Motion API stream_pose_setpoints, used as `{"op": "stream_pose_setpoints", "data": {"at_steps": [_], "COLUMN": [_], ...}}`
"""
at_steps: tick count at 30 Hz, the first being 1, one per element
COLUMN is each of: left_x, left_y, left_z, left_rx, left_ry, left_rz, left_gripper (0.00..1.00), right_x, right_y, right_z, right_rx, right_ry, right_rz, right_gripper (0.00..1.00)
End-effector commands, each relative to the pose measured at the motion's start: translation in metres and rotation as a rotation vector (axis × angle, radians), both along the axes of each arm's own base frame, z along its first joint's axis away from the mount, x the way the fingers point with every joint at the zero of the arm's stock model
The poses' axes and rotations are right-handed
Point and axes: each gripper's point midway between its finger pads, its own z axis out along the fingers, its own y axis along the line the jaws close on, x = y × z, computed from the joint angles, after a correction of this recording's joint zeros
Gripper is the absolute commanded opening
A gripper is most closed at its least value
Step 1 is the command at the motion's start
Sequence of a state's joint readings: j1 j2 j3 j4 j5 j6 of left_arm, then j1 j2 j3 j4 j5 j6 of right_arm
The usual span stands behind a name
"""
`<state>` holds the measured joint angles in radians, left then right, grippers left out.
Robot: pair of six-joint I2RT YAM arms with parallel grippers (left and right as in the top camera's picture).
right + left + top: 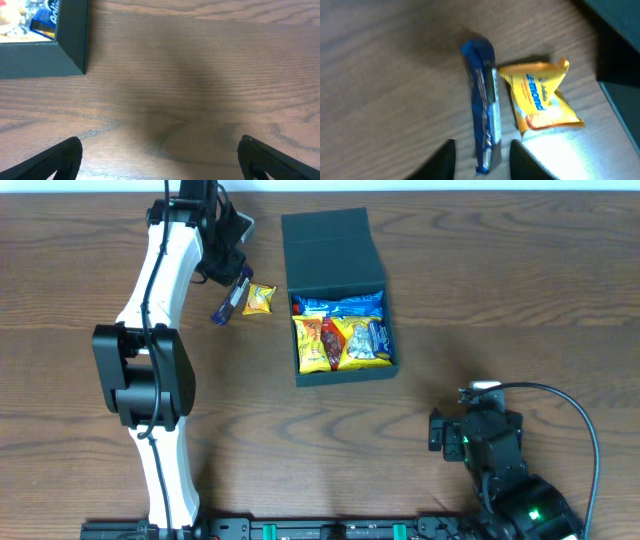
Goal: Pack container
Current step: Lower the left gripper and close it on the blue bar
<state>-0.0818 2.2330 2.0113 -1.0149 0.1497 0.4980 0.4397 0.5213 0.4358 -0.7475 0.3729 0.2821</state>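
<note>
Overhead: one blue packet [228, 302], one yellow packet [260, 298], beside one container [330, 245].

The container [332, 242] is a plain, matte, dark teal-green. Inside it, a blue packet [340, 306] with white print lies at twelve o'clock; yellow, red and blue wrappers [335, 345] fill the rest. At the container's nine o'clock, a yellow packet [540, 97] with blue lettering lies beside a blue bar wrapper [482, 115]. The table [500, 300] is brown wood grain. The left arm [160, 270] is white with black joints.

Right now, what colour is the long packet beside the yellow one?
Blue packet; clearest in left wrist view.
</note>
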Motion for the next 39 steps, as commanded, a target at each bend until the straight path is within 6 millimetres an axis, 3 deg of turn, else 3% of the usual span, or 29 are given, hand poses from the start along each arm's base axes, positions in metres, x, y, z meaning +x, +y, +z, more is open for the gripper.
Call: {"op": "stream_pose_setpoints", "data": {"at_steps": [1,2,5,16,23,29,33,35,36,39], "left_x": [-0.002,-0.003,-0.003,-0.004,0.007,0.004,0.007,0.009,0.010,0.013], "left_y": [-0.001,-0.001,-0.001,0.012,0.016,0.016,0.015,0.015,0.015,0.015], "left_z": [0.004,0.002,-0.007,-0.057,-0.069,-0.087,-0.092,-0.091,-0.091,-0.091], "left_rx": [0.007,0.009,0.012,0.084,0.090,0.089,0.085,0.085,0.084,0.082], "left_ry": [0.004,0.009,0.026,0.111,0.084,0.117,0.115,0.105,0.100,0.088], "left_rz": [-0.012,-0.020,-0.024,-0.006,0.010,0.025,0.028,0.028,0.028,0.029], "left_gripper": [0.61,0.66,0.95,0.95,0.95,1.00,0.77,0.74,0.68,0.67], "right_x": [0.000,0.000,0.000,0.000,0.000,0.000,0.000,0.000,0.000,0.000], "right_y": [-0.004,-0.004,-0.004,-0.004,-0.004,-0.004,-0.004,-0.004,-0.004,-0.004], "right_z": [-0.001,-0.001,-0.001,-0.001,-0.001,-0.001,-0.001,-0.001,-0.001,-0.001], "right_rx": [0.003,0.003,0.003,0.003,0.003,0.003,0.003,0.003,0.003,0.003], "right_ry": [-0.002,-0.002,-0.002,-0.002,-0.002,-0.002,-0.002,-0.002,-0.002,-0.002], "right_rz": [-0.028,-0.028,-0.028,-0.028,-0.028,-0.028,-0.028,-0.028,-0.028,-0.028], "right_gripper": [0.99,0.99,0.99,0.99,0.99,0.99,0.99,0.99,0.99,0.99]}}
